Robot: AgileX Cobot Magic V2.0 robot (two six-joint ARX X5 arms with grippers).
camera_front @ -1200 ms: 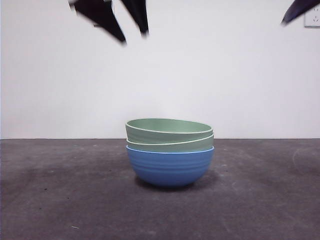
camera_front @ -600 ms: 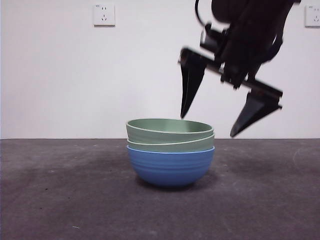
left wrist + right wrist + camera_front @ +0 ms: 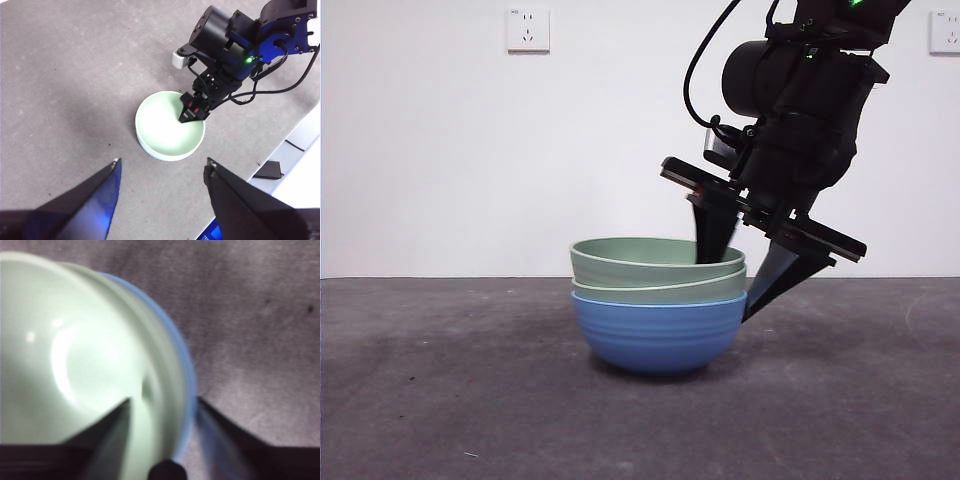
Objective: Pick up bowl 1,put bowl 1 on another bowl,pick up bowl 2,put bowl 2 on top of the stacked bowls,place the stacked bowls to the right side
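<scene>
While my left claw point(image 3: 162, 172) hangs high above the grey surface point(image 3: 440, 400) with its two jaws spread wide and nothing between them, my right claw point(image 3: 745, 275) is down at the stacked bowls point(image 3: 658, 300). Those bowls sit near the middle of the surface in the front view: a blue bowl point(image 3: 658, 335) at the base, with two pale green bowls nested inside it, the uppermost green bowl point(image 3: 655, 262) tilted slightly.

My right claw straddles the rim of the stack at the 3 o'clock side as the front camera sees it. One jaw dips inside the top green bowl, the other reaches down outside the blue wall. The jaws stand apart on either side of the rim; I cannot tell whether they are touching it.

From my left wrist camera, the stack point(image 3: 170, 125) appears from above as a pale green circle, with my right arm point(image 3: 235, 40) reaching in over its edge.

A white wall socket point(image 3: 528, 29) is on the wall behind.
</scene>
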